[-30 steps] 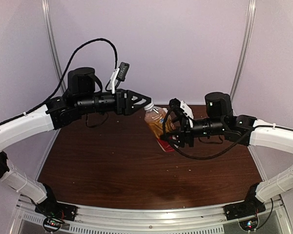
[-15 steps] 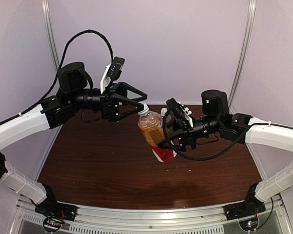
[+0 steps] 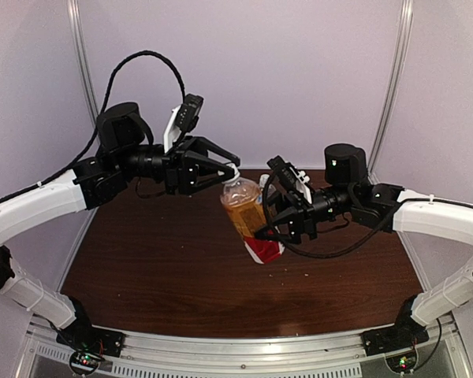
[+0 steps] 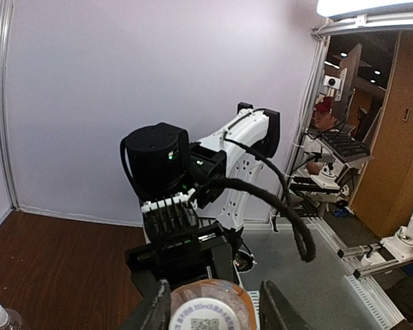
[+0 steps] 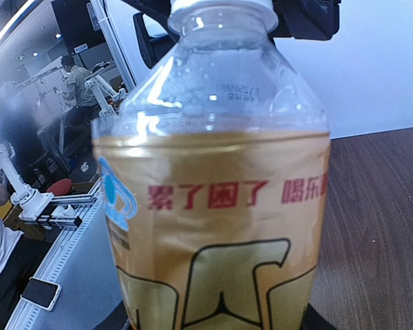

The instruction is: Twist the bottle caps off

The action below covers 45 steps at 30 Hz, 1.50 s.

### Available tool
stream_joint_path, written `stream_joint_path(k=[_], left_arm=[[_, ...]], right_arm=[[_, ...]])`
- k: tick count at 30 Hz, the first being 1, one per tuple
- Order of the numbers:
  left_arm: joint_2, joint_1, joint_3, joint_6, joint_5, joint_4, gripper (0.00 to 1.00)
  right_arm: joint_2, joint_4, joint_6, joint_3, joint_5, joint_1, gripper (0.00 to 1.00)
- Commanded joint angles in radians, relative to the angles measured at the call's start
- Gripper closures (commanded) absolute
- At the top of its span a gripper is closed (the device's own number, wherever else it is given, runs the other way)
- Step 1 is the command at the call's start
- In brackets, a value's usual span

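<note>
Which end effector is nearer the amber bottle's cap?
Left. The left end effector straddles the cap; the right end effector grips the amber bottle lower, around its body.

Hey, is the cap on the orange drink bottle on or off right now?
On. The white cap sits on the neck of the bottle, with the left gripper closing around it.

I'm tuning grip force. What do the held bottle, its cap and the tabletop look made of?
The bottle: thin clear plastic, glossy; highlights show, with an amber printed film label. The cap: opaque whitish plastic, probably. The tabletop: dark brown wood grain, semi-matte; solid or laminate, unclear.
</note>
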Motion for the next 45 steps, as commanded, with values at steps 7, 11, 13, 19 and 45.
stream_joint_path(k=[7, 11, 13, 19, 45], left_arm=[[0.012, 0.008, -0.024, -0.040, 0.011, 0.077, 0.77], [0.003, 0.008, -0.029, -0.044, -0.056, 0.043, 0.85], [0.004, 0.009, -0.022, -0.051, -0.160, -0.004, 0.87], [0.014, -0.021, 0.051, -0.204, -0.626, -0.225, 0.89], [-0.086, 0.011, 0.023, 0.025, -0.363, -0.169, 0.16]], right_arm=[[-0.005, 0.020, -0.006, 0.025, 0.045, -0.002, 0.61], [-0.016, -0.033, -0.033, 0.042, 0.177, -0.002, 0.61], [-0.016, -0.080, -0.056, 0.055, 0.281, -0.002, 0.61], [-0.029, -0.103, -0.132, 0.046, 0.611, -0.002, 0.60], [-0.058, -0.061, -0.160, -0.014, 0.297, -0.002, 0.62]])
